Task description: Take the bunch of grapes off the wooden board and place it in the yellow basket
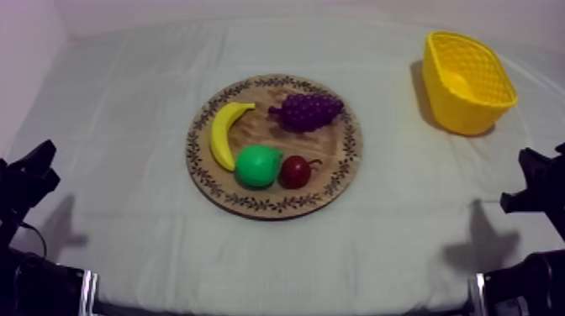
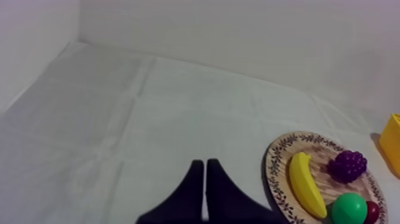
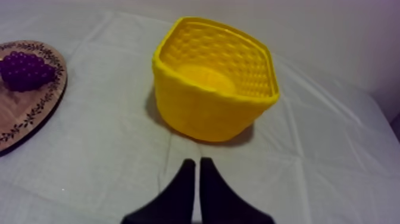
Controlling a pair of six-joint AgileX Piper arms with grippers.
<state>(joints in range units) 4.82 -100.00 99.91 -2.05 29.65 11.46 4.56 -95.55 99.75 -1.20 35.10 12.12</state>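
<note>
our left gripper (image 2: 205, 162) and right gripper (image 3: 194, 161) hold their fingers together on nothing, and the bunch of grapes (image 1: 309, 110) lies on the wooden board (image 1: 277, 204), well apart from the yellow basket (image 1: 467, 113).

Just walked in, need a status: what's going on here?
Nothing is being handled yet. The left hand and right hand are both shut on nothing, low at their sides of the table. The bunch of grapes lies on the wooden board with the banana, green fruit and small red fruit. The yellow basket stands empty.
</note>
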